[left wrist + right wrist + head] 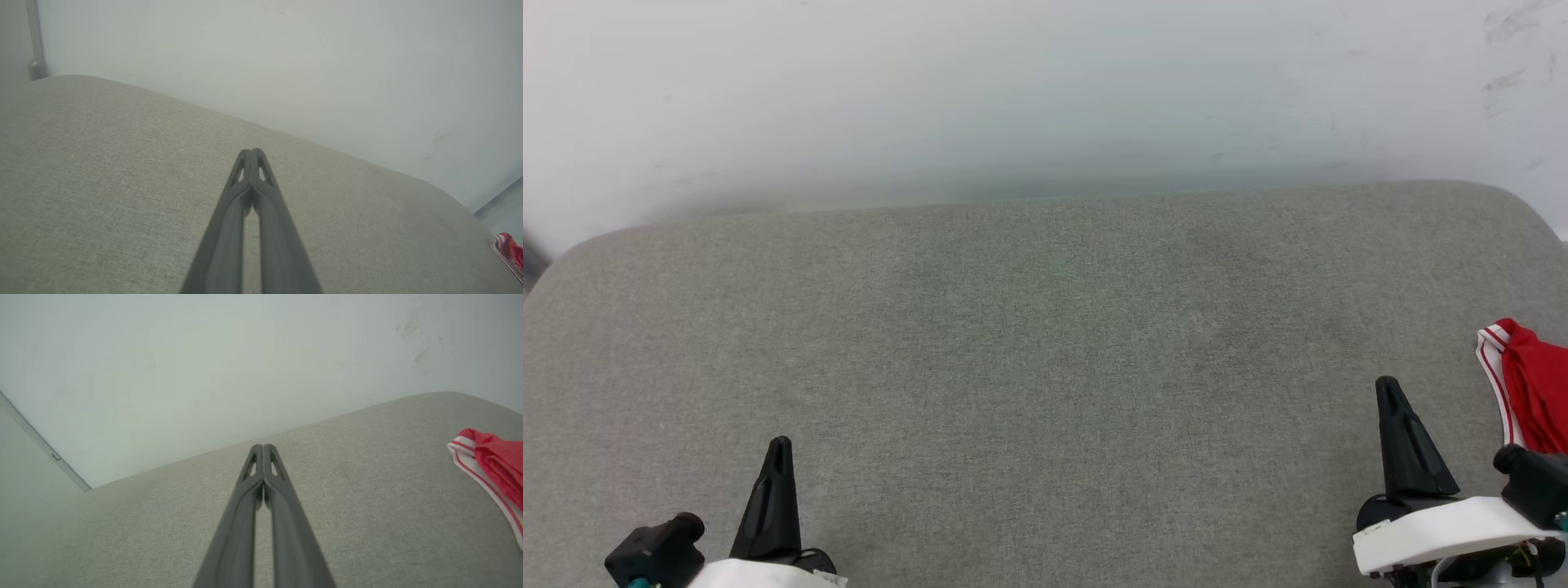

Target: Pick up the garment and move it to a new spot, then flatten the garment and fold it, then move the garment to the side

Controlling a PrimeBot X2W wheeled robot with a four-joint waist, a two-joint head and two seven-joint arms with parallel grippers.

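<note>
**A:** How many things lie on the worktop [1045, 343]?

**B:** One, the garment [1535, 384]. It is a bunched heap of red cloth with a white edge that carries thin red stripes. It sits at the far right of the grey fabric surface and is cut off by the edge of the head view, so its full extent cannot be told.

**A:** And the robot's pincers?

**B:** There are two. The left pincer [778, 445] is at the lower left of the head view and the right pincer [1388, 384] at the lower right. Both point up toward the pale wall [1045, 82].

**A:** How do the jaws stand?

**B:** Both pairs are together. In each wrist view the two dark fingers meet at their tips, with nothing between them.

**A:** Does either pincer touch the garment?

**B:** No. The right pincer is near it. Its fingers stand just to the garment's left, with bare fabric showing between the fingers and the cloth. The left pincer is well apart, on the other side of the worktop. In its wrist view the garment is a small red and white patch at the lower right corner.
</note>
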